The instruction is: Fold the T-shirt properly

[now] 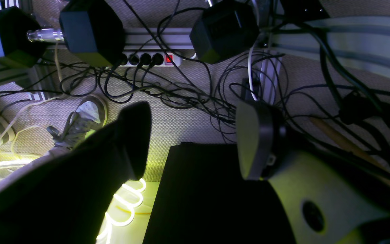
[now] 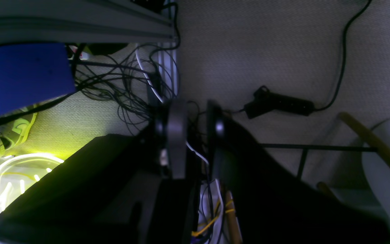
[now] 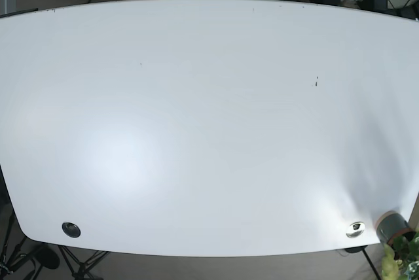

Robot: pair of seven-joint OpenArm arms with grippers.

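Base view: white table [image 3: 209, 123] bare across its whole surface. No T-shirt visible on it or in either wrist view, so I cannot tell where the shirt is. Two round grommets near the near edge, one at left [image 3: 71, 229] and one at right [image 3: 355, 229]. A potted plant [image 3: 398, 241] just beyond the near right corner. Neither of my arms appears in this view.

Left wrist view: my left gripper [image 1: 195, 139] points down at the carpeted floor [image 1: 188, 122], jaws wide apart, nothing between them. One finger is dark and in shadow at left [image 1: 132, 135], the other shows a pale pad at right [image 1: 251, 139]. Below: a tangle of black cables [image 1: 195, 98], a power strip [image 1: 151, 59] with a red switch, dumbbells [image 1: 49, 34] at far left, a grey sneaker [image 1: 83, 118], and a glowing coil of light strip [image 1: 127, 203].

Right wrist view: my right gripper [image 2: 195, 135] also hangs over the floor, jaws narrow with a slim gap, holding nothing. A black power strip [image 2: 279, 103] lies on the carpet to the right; a blue panel [image 2: 22, 74] sits at far left.
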